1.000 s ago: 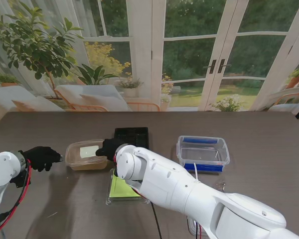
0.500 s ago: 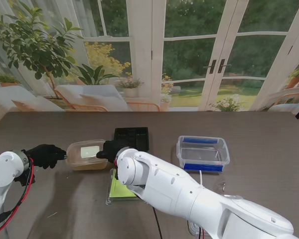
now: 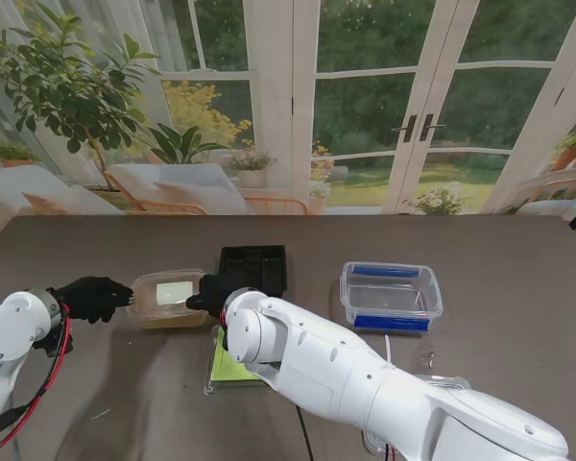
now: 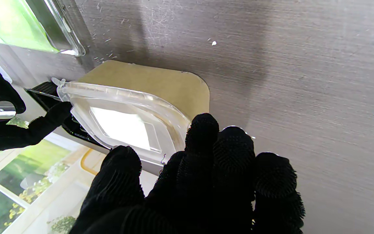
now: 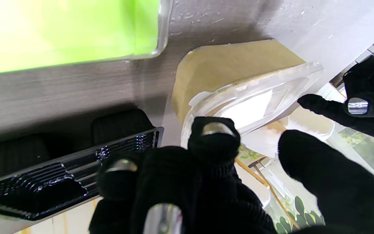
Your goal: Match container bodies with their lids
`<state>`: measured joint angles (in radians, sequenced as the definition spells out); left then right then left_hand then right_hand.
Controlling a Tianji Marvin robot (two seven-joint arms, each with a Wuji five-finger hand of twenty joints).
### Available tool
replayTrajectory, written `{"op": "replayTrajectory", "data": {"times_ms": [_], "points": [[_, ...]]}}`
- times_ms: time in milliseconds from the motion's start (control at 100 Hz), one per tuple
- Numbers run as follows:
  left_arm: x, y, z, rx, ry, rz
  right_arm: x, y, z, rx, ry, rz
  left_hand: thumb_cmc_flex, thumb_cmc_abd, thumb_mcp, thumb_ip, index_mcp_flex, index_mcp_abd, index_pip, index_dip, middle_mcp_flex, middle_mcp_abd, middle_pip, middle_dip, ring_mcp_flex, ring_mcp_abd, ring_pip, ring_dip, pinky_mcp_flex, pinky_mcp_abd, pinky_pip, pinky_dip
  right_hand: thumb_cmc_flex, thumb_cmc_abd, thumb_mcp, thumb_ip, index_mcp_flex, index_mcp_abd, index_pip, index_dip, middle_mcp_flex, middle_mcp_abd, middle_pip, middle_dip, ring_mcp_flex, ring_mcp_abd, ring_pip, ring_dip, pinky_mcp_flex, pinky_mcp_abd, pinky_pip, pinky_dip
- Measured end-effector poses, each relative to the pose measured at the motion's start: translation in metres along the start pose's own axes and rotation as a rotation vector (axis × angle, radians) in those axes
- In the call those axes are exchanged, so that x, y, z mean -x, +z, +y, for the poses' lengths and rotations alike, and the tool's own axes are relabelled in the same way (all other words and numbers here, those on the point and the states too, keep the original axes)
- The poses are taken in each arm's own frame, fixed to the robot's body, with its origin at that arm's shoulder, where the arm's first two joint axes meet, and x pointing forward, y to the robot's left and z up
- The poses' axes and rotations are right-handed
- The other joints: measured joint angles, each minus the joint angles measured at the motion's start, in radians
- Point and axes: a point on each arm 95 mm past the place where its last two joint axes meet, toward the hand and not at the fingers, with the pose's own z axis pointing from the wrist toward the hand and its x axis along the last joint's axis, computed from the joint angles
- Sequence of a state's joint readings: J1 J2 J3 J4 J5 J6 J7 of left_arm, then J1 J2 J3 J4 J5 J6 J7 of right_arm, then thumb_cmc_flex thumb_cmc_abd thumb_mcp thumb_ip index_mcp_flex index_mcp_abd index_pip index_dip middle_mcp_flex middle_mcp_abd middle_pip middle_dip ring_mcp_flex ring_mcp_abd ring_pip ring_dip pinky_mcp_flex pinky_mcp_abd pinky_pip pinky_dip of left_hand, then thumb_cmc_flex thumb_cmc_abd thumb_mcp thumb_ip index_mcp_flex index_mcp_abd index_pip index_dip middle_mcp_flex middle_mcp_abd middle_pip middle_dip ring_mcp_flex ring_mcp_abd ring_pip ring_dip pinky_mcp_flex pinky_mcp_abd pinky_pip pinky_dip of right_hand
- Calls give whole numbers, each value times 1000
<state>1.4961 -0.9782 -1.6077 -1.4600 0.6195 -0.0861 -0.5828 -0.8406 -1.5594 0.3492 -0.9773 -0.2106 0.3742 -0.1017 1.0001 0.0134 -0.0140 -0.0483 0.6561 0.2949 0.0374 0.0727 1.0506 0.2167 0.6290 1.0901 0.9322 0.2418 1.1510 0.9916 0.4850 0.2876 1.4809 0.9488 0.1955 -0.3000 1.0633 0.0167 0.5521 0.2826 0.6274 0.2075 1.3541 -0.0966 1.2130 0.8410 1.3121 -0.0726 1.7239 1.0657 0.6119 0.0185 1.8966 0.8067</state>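
Both gloved hands at a clear lid over a tan tub on a dark wood-grain table (image 3: pixel 518 279).

The lid (image 3: pixel 173 290) lies between the left hand (image 3: pixel 94 298) and right hand (image 3: pixel 214 288); fingertips of each touch its ends, though a firm pinch cannot be told. Beyond the right hand sits a black tray (image 3: pixel 254 264); glass doors and a garden lie behind.

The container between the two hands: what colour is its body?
Tan body under a clear lid; the right wrist view shows it best.
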Motion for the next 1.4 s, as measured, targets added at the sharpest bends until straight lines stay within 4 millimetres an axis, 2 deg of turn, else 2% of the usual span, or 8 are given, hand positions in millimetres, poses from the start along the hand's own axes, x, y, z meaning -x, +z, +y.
{"op": "replayTrajectory", "data": {"times_ms": [770, 1140, 1260, 1400], "points": [[-5, -2, 3, 30, -2, -6, -9, -4, -2, -2, 1, 13, 0, 0, 0, 0, 10, 0, 2, 2, 0, 0, 0, 1, 0, 0, 0, 0, 0, 0, 0, 0, 0, 0, 0, 0, 0, 0, 0, 0, 0, 0, 0, 0, 0, 0, 0, 0, 0, 0, 0, 0], [-9, -5, 1, 42, 21, -8, -6, -6, 7, 28, 16, -5, 0, 0, 0, 0, 10, 0, 2, 0, 0, 0, 0, 8, 0, 0, 0, 0, 0, 0, 0, 0, 0, 0, 0, 0, 0, 0, 0, 0, 0, 0, 0, 0, 0, 0, 0, 0, 0, 0, 0, 0], [-12, -8, -2, 37, 29, -11, -5, -11, 10, 40, 23, -6, 0, 0, 0, 0, 10, 0, 2, 1, 0, 0, 0, 8, 0, 0, 0, 0, 0, 0, 0, 0, 0, 0, 0, 0, 0, 0, 0, 0, 0, 0, 0, 0, 0, 0, 0, 0, 0, 0, 0, 0], [-15, -10, -4, 32, 30, -14, -10, -30, 18, 57, 22, 4, 0, 0, 0, 0, 10, 0, 2, 1, 0, 0, 0, 8, 0, 0, 0, 0, 0, 0, 0, 0, 0, 0, 0, 0, 14, -1, 8, 0, 0, 0, 0, 0, 0, 0, 0, 0, 0, 0, 0, 0]]}}
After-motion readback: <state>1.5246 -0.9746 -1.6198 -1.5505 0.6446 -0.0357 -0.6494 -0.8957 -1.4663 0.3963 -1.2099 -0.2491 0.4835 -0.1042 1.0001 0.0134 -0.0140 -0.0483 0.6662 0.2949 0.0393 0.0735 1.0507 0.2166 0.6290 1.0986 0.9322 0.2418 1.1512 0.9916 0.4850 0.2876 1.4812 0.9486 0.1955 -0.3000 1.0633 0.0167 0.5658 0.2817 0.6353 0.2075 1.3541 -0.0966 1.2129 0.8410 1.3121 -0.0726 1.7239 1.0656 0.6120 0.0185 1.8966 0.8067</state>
